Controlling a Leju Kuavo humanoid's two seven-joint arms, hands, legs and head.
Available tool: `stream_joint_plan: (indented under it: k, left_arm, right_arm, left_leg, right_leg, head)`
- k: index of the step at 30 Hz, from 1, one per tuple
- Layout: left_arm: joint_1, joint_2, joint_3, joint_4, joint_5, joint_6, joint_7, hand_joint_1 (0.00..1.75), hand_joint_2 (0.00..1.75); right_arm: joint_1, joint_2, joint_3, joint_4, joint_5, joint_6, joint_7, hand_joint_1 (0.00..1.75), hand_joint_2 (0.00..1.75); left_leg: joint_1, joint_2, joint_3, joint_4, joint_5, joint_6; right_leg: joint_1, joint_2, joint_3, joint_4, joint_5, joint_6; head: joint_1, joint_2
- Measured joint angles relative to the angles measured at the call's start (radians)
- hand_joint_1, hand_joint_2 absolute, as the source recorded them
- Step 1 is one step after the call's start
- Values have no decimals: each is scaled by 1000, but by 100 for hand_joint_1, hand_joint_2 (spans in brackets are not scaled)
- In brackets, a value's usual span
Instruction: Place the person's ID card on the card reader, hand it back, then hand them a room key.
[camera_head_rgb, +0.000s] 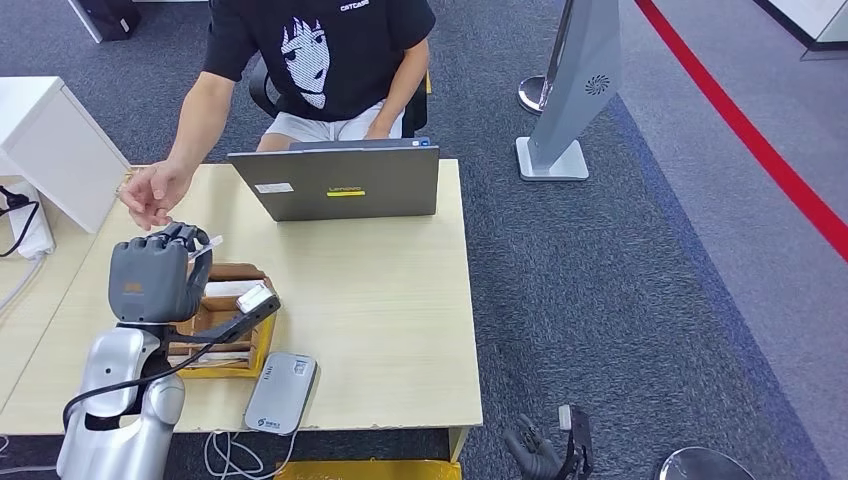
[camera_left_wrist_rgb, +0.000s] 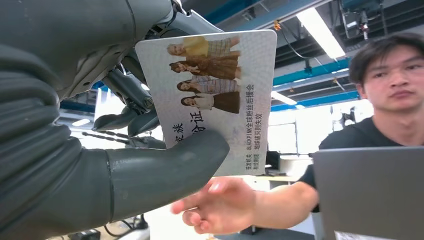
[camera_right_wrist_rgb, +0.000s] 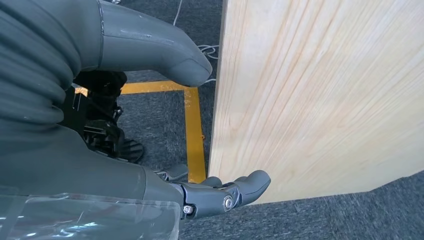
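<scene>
- The left hand, raised at the left of the head view, pinches the ID card between thumb and fingers, just below the person's hand.
- The right hand hangs at the bottom edge beside the table, fingers loosely apart, holding nothing.
- A wooden box holding cards sits under the left hand; the card reader lies just beside it, to its lower right.

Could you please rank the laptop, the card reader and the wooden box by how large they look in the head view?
1. laptop
2. wooden box, partly hidden by the left hand
3. card reader, nearly as large; unsure.
</scene>
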Motion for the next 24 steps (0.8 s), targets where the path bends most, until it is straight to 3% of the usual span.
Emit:
stream_joint_plan:
  k: [9,24]
  left_arm:
    - [-58,48,66,45,7,1,19,175,175]
    - [-84,73,149,116,36,31,8,175,175]
  right_arm:
    - [0,1,7,0,1,1,3,0,175]
    - [0,1,25,0,-9,1,3,0,175]
  left_leg:
    - [0,0,0,0,0,0]
    - [0,1,0,0,0,0]
  right_leg:
    - [0,0,0,0,0,0]
    - [0,1,-1,0,0,0]
  head:
    - [0,0]
    - [0,0]
